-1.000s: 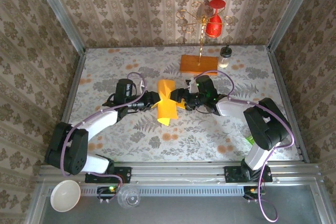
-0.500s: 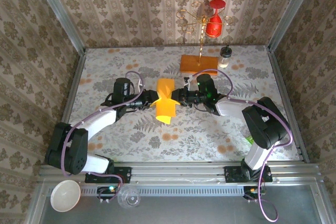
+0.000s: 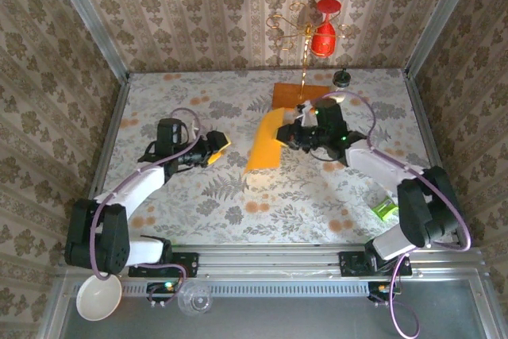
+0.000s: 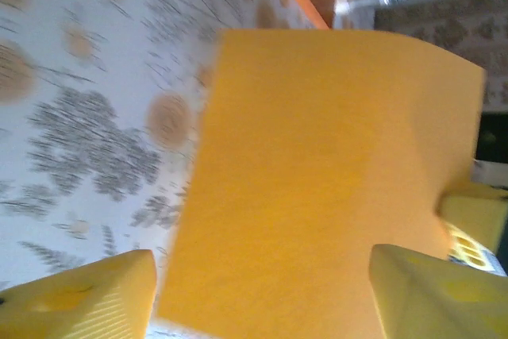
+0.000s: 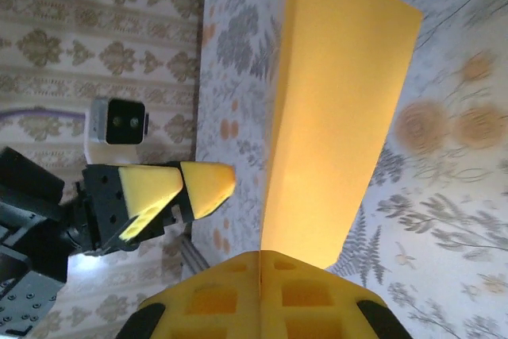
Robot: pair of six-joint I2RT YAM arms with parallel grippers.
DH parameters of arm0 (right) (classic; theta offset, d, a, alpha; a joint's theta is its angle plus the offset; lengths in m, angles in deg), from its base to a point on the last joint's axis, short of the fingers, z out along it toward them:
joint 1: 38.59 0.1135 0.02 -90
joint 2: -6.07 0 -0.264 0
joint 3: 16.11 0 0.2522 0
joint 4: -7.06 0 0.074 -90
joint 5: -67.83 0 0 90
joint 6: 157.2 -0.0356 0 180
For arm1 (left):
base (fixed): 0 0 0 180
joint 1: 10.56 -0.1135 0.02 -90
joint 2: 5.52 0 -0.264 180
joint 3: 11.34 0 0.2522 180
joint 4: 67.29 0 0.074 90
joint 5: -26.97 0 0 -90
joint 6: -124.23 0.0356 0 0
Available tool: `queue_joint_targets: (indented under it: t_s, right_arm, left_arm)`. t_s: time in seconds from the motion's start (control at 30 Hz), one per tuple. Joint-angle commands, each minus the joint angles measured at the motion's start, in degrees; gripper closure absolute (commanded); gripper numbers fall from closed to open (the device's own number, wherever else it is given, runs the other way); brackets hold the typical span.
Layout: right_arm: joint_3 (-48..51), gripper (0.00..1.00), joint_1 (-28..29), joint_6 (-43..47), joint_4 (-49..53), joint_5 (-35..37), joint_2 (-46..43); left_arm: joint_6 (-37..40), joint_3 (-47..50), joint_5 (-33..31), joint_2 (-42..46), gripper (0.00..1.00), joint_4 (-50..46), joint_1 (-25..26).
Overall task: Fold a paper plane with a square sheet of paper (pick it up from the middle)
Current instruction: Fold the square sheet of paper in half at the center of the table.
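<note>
Paper sheet [image 3: 266, 142], folded, near edge hidden inside gripping right hand [image 3: 294, 134], left hand [image 3: 218, 149] open, well apart.

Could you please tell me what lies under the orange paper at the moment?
Floral table shows all around the paper, which the right gripper pinches. The patch directly beneath is covered from above.

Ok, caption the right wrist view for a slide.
Right claw pinches the folded orange paper; left claw waits open alongside.
</note>
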Motion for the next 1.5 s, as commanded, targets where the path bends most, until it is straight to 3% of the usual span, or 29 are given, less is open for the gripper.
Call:
queue_joint_targets:
  t_s: [0.0,0.2,0.4,0.53,0.7,0.97,1.23,1.47]
  right_arm:
    - [-5.30,1.00,-3.00,9.61,20.46,5.27,-4.70]
    - [-17.46,0.97,-3.96,16.09,38.92,10.36,-7.10]
    - [-24.35,0.97,0.28,14.55,43.12,12.41,-0.25]
    - [-20.15,0.97,4.29,9.26,31.52,9.30,4.32]
    - [-13.73,0.97,8.87,-1.28,6.36,0.97,11.92]
    - [-0.88,0.97,10.67,-10.10,-16.13,-1.16,17.14]
    - [4.36,0.97,8.95,-5.27,-12.80,2.57,19.30]
    - [5.00,0.97,7.31,-4.12,-13.06,1.04,20.29]
  left_arm:
    - [3.91,-0.44,-5.10,2.20,0.24,-7.24,-3.24]
    - [6.59,-0.57,-6.89,3.66,0.19,-10.07,-5.15]
    - [6.73,0.69,-6.16,4.00,0.15,-9.46,-5.15]
    - [6.99,1.89,-3.40,4.26,0.13,-7.52,-4.60]
    - [7.49,2.27,-3.93,4.74,0.11,-8.56,-3.03]
    - [6.08,3.05,-6.15,2.72,0.07,-6.91,2.59]
    - [5.41,-0.39,-9.32,-4.48,0.10,-6.15,10.18]
    - [4.65,-3.90,-11.29,-10.40,0.16,-6.06,15.56]
